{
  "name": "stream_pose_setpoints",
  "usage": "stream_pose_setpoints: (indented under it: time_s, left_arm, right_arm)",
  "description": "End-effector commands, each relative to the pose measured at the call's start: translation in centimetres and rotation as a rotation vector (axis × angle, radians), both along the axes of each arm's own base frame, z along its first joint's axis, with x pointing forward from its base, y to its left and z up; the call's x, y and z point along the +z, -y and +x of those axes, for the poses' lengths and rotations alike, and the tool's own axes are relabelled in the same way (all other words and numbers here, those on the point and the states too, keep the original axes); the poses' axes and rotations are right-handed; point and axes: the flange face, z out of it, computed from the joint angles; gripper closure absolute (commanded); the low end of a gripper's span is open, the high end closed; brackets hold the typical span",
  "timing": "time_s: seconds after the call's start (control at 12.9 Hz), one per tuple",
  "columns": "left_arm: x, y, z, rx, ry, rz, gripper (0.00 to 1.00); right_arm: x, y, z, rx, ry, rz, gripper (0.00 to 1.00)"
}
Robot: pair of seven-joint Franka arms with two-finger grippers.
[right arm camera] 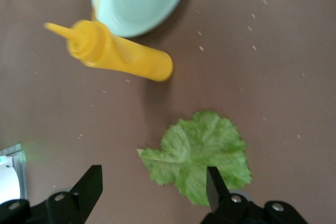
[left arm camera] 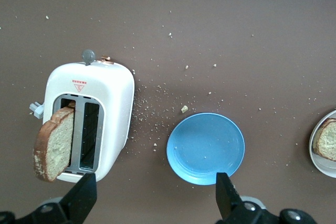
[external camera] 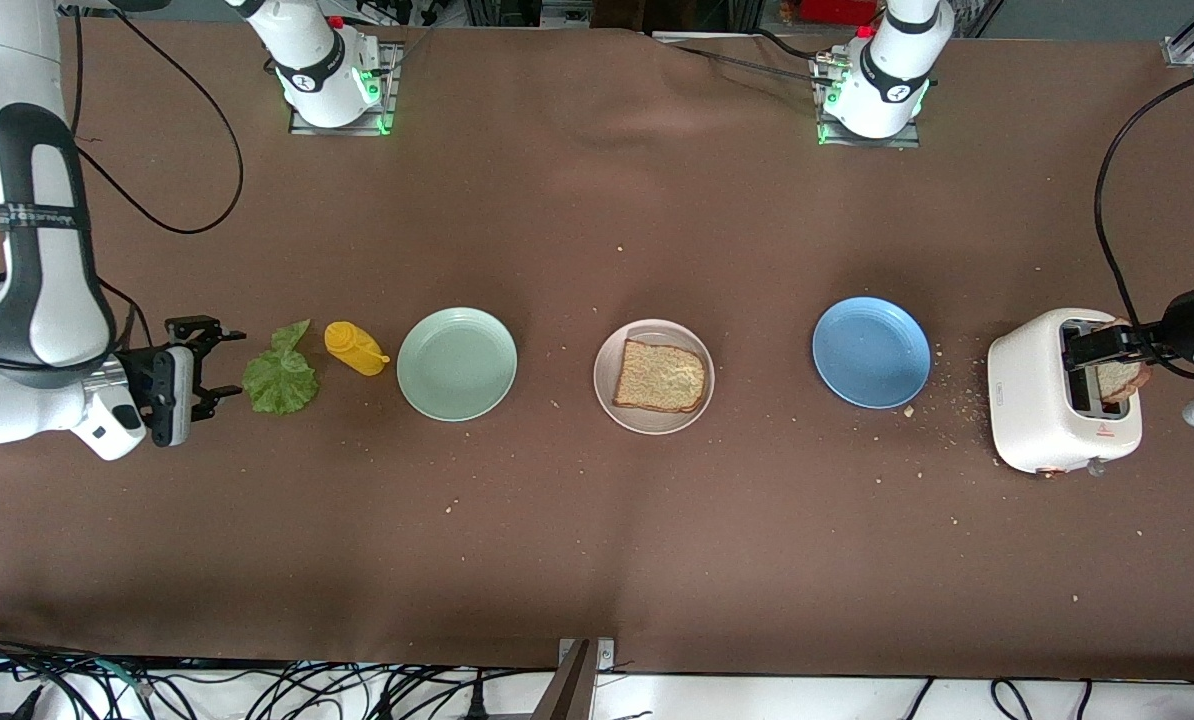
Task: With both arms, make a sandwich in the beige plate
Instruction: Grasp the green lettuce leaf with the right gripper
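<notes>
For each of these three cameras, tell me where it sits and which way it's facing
Front view: high across the table, facing both arm bases; shows beige plate, left gripper, right gripper.
Left wrist view: on the left wrist, looking down at toaster and blue plate; own fingers show.
Right wrist view: looks down at lettuce, yellow bottle; own fingers show.
Shared: front and left wrist views both show the toaster.

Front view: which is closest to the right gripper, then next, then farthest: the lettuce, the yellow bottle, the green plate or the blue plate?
From the right gripper, open:
1. Lettuce, right beside it.
2. Yellow bottle, lying next.
3. Green plate, after the bottle.
4. Blue plate, toward the left arm's end.
</notes>
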Motion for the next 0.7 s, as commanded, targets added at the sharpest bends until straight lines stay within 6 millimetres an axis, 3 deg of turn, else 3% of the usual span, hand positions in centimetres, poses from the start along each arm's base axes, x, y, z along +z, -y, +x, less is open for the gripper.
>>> stream_pose_setpoints:
  time_s: [0.0,0.23,0.62]
  left_arm:
    - [0.1,0.3,-0.3,0.001,-0.005,0.017,0.0]
    - [0.0,0.4,-0.4,-0.002,-0.019,0.018,0.0]
    - [-0.1,-0.4,-0.6,-0.005,-0.032,0.013,0.0]
  right_arm:
    - [-1.3,-1.6,-0.3,-0.099,-0.016,-0.224,0.11]
    - [-4.4,-3.0,-1.4,-0.214,0.01,-0.4,0.13]
    - [-9.2,-4.7,-4.9,-0.468,0.078,-0.595,0.16]
